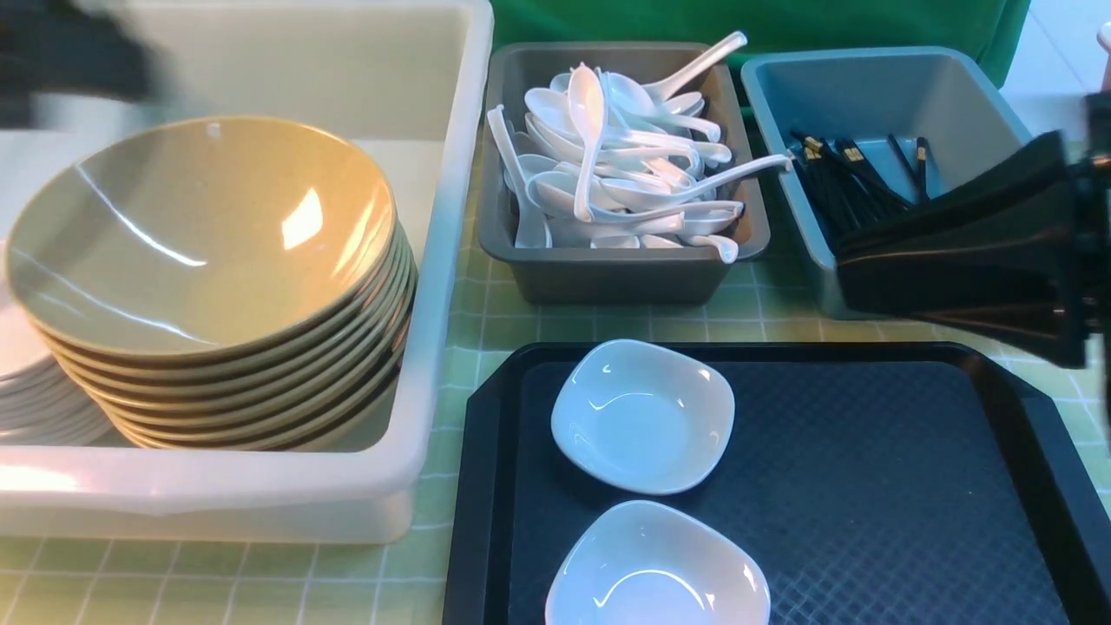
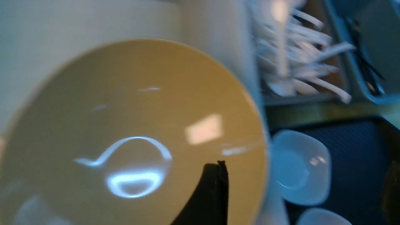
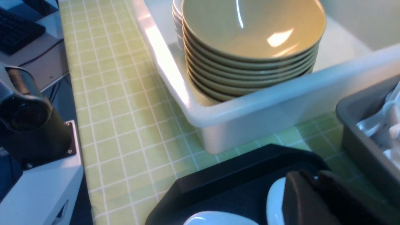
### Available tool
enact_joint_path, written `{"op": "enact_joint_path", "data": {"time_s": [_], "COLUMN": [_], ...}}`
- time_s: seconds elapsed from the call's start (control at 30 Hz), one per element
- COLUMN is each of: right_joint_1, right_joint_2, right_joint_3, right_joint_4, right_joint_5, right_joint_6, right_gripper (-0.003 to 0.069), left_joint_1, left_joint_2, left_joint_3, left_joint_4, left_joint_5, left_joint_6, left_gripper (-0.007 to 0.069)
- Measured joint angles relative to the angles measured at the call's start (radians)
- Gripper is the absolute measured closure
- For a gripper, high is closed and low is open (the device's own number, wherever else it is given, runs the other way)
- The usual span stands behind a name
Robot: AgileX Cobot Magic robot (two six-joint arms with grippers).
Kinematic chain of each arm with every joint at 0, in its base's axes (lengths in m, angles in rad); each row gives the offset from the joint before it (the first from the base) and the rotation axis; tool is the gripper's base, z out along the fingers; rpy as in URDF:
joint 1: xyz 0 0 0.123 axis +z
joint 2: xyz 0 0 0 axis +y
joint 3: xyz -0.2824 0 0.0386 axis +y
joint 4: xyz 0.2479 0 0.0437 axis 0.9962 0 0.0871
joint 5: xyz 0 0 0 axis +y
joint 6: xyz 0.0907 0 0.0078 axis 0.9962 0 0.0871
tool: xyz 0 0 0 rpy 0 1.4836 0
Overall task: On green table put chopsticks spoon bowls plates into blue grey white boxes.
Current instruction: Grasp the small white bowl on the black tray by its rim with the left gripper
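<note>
Bowls first: we've got a stack of tan bowls (image 1: pixel 204 234) sitting in the white box (image 1: pixel 451 260), with a pile of white plates (image 1: pixel 35 391) squeezed in beside it on the left. Our left gripper (image 2: pixel 307 165) hangs right above that stack, jaws spread wide with nothing in them. In its wrist view one finger (image 2: pixel 215 190) shows over the top bowl, and the other is only a dark blur at the picture's edge. From the front it's just a dark smear over the far left corner of the box.

White spoons (image 1: pixel 608 165) are heaped in the grey box (image 1: pixel 608 282), a few handles poking over the rim. Black chopsticks (image 1: pixel 855 178) lie in the blue box (image 1: pixel 868 87) next to it. Our right gripper (image 1: pixel 846 269) hovers at the near edge of the blue box, pointing left. Its fingers are pinched almost together, and we can't see anything caught between them.

Nearer the camera, a black tray (image 1: pixel 868 486) on the green checked table (image 1: pixel 260 582) carries two small white dishes (image 1: pixel 642 417), one right behind the other.
</note>
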Motion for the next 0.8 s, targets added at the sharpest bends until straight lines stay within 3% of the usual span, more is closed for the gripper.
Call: {"op": "enact_joint_path", "data": {"time_s": [0.1,0.13,0.17,0.33,0.43,0.6,0.8], "right_joint_1": [0.0,0.0,0.0,0.0,0.0,0.0,0.0], "right_joint_2": [-0.035,-0.041,-0.055,-0.068,-0.068,-0.068,-0.068], "right_joint_3": [0.0,0.0,0.0,0.0,0.0,0.0,0.0], "right_joint_4": [0.0,0.0,0.0,0.0,0.0,0.0,0.0], "right_joint_5": [0.002,0.002,0.002,0.005,0.014,0.036,0.043], "right_joint_6": [0.0,0.0,0.007,0.059,0.078,0.083,0.082], "right_gripper": [0.058,0.058,0.0578,0.0572,0.0569,0.0566,0.0559], "left_joint_1": [-0.262,-0.294,-0.428,-0.657,-0.712,-0.72,-0.72], "left_joint_2": [0.053,0.068,0.113,0.302,0.467,0.675,0.822], "left_joint_3": [0.003,0.003,0.003,-0.032,-0.12,-0.274,-0.369], "left_joint_4": [-0.003,-0.002,0.018,0.137,0.249,0.39,0.476], "left_joint_5": [-0.011,-0.025,-0.075,-0.185,-0.176,-0.098,-0.055], "left_joint_6": [-0.01,-0.016,-0.057,-0.184,-0.26,-0.346,-0.398], "left_gripper": [-0.0037,-0.0037,-0.0028,0.0013,0.0046,0.0072,0.0072]}}
